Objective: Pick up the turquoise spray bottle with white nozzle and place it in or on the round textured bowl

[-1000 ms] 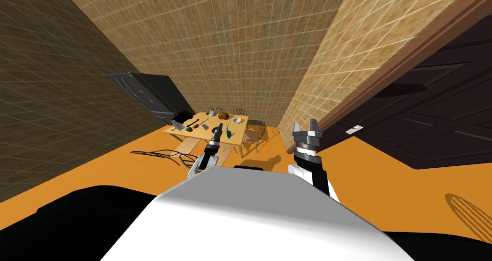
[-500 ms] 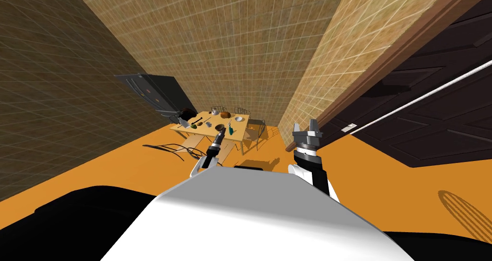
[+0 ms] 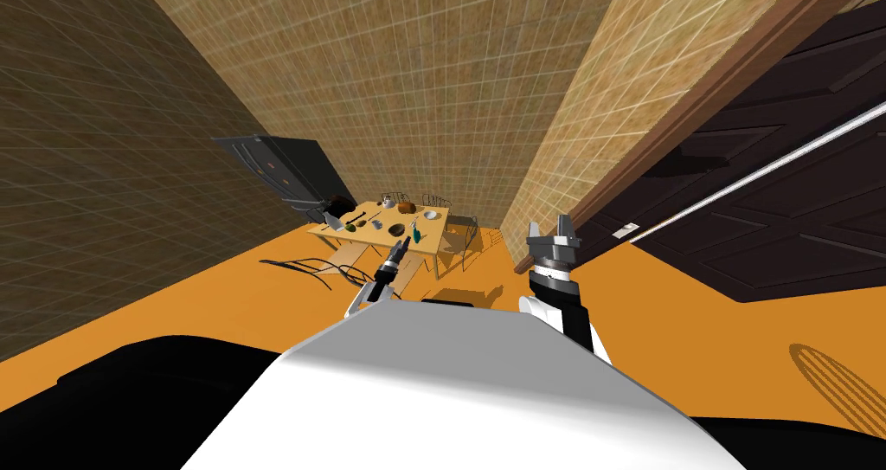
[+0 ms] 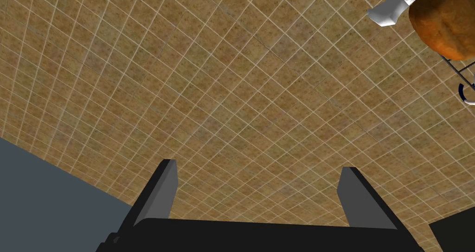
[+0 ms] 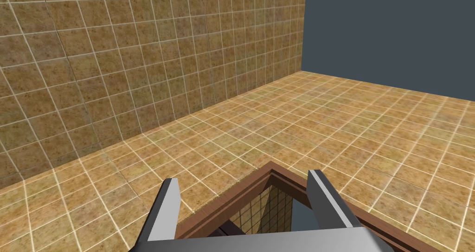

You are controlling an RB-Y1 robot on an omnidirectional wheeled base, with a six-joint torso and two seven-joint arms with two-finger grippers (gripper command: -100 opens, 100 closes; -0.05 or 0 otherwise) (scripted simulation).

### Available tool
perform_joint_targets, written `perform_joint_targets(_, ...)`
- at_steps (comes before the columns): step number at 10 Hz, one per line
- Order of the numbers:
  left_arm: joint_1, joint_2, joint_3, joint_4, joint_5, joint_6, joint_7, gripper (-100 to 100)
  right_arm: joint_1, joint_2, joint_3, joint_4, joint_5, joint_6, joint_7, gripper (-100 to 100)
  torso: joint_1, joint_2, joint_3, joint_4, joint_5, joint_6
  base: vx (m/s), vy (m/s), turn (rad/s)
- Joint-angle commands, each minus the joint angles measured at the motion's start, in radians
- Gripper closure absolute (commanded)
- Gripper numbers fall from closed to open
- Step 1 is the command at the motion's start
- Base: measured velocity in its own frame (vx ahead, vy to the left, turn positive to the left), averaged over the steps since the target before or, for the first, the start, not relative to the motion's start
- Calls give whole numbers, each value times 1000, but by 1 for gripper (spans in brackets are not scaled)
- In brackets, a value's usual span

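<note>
The turquoise spray bottle (image 3: pixel 414 231) stands near the front right of a light wooden table (image 3: pixel 372 235) far ahead. Its white nozzle (image 4: pixel 388 10) shows in the left wrist view beside a round orange-brown thing (image 4: pixel 444 25). A round dark brown bowl (image 3: pixel 396 229) sits just left of the bottle. My left gripper (image 3: pixel 403 247) is stretched forward, short of the table's front edge and below the bottle. In the left wrist view that gripper (image 4: pixel 259 193) is open and holds nothing. My right gripper (image 3: pixel 552 228) is raised at the right, and in its wrist view it (image 5: pixel 246 203) is open and holds nothing.
Several small items and a white bowl (image 3: pixel 430 216) share the table. Wire chairs (image 3: pixel 467 231) stand around it, and one dark chair (image 3: pixel 303 270) lies on the orange floor at the left. A dark cabinet (image 3: pixel 285 166) stands behind at the left, a dark door (image 3: pixel 779 205) at the right.
The whole head view has shifted and the table looks a little smaller, so I have moved. My left gripper now shows nearer the table's front edge. The right arm is unchanged.
</note>
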Motion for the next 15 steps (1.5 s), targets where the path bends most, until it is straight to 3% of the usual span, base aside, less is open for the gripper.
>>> perform_joint_targets(1, -7, 6, 3, 30, -9, -3, -14, -100, 0, 0, 0, 0, 0, 0, 0, 0, 0, 0, 0, 0, 0, 0, 33, 2, -1)
perform_joint_targets(5, -32, 40, -3, 156, -77, 21, -91, -100, 0, 0, 0, 0, 0, 0, 0, 0, 1, -5, -3, -1, 0, 0, 93, 11, -18)
perform_joint_targets(6, -32, 40, -3, 156, -77, 21, -91, -100, 0, 0, 0, 0, 0, 0, 0, 0, 1, -7, -4, -2, 0, 0, 98, -2, -4)
perform_joint_targets(10, -56, 76, -13, 269, -141, 49, -159, -100, 0, 0, 0, 0, 0, 0, 0, 0, 2, -10, -6, -2, 0, 0, 158, 13, -31)
perform_joint_targets(11, -56, 76, -13, 272, -141, 49, -159, -100, 0, 0, 0, 0, 0, 0, 0, 0, 2, -12, -7, -3, 0, 0, 124, 1, -5)
perform_joint_targets(15, -76, 111, -21, 371, -197, 74, -217, -100, 0, 0, 0, 0, 0, 0, 0, 0, 1, -9, -5, -2, 0, 0, 133, 10, -31)
